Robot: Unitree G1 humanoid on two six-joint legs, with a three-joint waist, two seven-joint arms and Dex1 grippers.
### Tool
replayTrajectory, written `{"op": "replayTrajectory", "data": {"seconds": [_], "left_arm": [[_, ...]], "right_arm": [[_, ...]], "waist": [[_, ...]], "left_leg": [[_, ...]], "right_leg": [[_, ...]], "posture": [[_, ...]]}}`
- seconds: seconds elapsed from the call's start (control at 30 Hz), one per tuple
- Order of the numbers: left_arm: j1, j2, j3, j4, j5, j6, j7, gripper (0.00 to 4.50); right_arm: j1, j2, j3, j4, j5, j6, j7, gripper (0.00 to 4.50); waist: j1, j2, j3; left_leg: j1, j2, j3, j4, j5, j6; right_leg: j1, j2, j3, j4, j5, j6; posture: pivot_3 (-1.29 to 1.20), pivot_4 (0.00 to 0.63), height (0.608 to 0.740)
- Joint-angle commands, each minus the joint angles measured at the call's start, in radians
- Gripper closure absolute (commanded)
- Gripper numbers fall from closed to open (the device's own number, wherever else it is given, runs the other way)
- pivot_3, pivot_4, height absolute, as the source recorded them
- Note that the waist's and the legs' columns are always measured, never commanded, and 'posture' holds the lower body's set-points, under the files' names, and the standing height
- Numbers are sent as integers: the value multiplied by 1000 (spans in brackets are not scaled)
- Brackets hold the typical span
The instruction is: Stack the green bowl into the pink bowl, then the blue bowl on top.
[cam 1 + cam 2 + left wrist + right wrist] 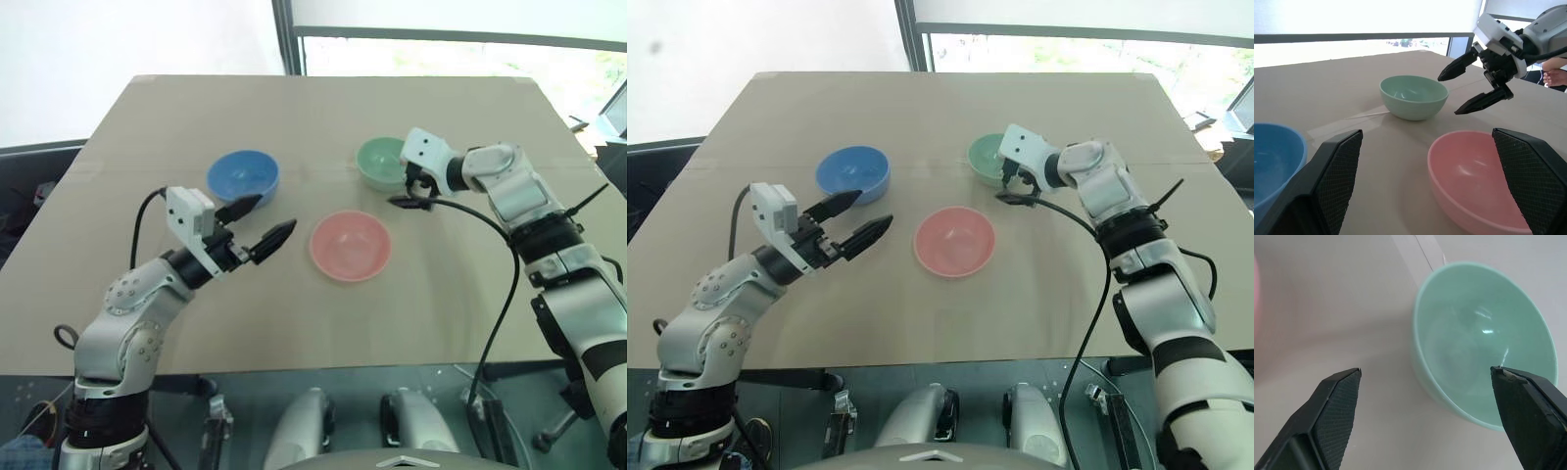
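The right tool [409, 190] hangs wide open and empty just beside the green bowl [380, 162], which sits on the counter [294, 108] behind the pink bowl [350, 245]. To grasp well, it should straddle the near rim, one finger inside, before closing. The left tool [257, 224], equally spread and empty, waits near the blue bowl [243, 177]. The right wrist view shows the green bowl's rim between its fingers; the left wrist view shows the tool clear above the counter.

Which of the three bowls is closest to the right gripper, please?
The green bowl: the open right gripper hangs at its rim.
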Motion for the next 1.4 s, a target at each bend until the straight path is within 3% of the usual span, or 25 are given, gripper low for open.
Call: {"op": "replayTrajectory", "data": {"seconds": [0.03,0.37,0.53,0.57,0.7,0.77,1.0,1.1,1.27,1.4], "left_arm": [[-18,-1,10,-35,5,-8,13,0],[-65,-22,9,3,47,-50,19,0],[-79,-30,7,4,49,-58,20,0],[-81,-33,6,4,49,-60,20,0],[-83,-44,-1,3,53,-66,19,0],[-84,-48,-2,4,56,-68,16,0],[-86,-59,-1,4,54,-88,-6,0],[-67,-46,8,3,53,-92,-30,0],[-58,-9,30,18,39,-89,-85,0],[-72,30,36,69,34,-92,-153,0]], "right_arm": [[-69,28,-2,167,-49,-121,-55,57],[-139,113,1,420,-160,-255,-139,57],[-155,135,-11,441,-176,-273,-146,1504],[-157,138,-12,443,-179,-276,-146,2111],[-163,140,-14,445,-192,-287,-145,3839],[-165,141,-16,446,-197,-291,-144,4450],[-170,137,-15,429,-208,-332,-127,4450],[-166,124,-29,340,-171,-392,-14,4450],[-83,70,-36,10,-87,-363,203,4450],[28,28,-35,-403,-2,-201,338,4450]], "waist": [[0,0,0],[-1,0,0],[-2,0,0],[-1,0,0],[-1,0,0],[-2,0,0],[-2,0,0],[-3,0,0],[-4,1,1],[3,1,1]], "left_leg": [[0,0,0,-1,0,-1],[0,0,0,-2,1,-2],[1,0,0,-2,2,-3],[1,0,0,-2,2,-3],[1,0,0,-2,2,-3],[1,0,0,-2,2,-3],[1,0,0,-3,3,-4],[1,0,0,-3,3,-4],[0,1,0,-4,3,-4],[0,1,-1,-4,3,-4]], "right_leg": [[0,0,0,0,0,0],[-1,1,0,1,0,0],[-1,1,0,1,0,0],[-1,1,0,1,0,0],[-1,1,0,1,0,0],[-1,1,0,1,0,0],[-2,2,0,2,0,0],[-2,2,1,2,0,0],[-3,2,1,2,0,0],[-3,2,1,2,0,0]], "posture": [[0,150,740],[0,150,740],[0,150,740],[0,150,740],[0,150,740],[0,150,740],[0,150,740],[0,150,740],[0,150,740],[0,150,740]]}}
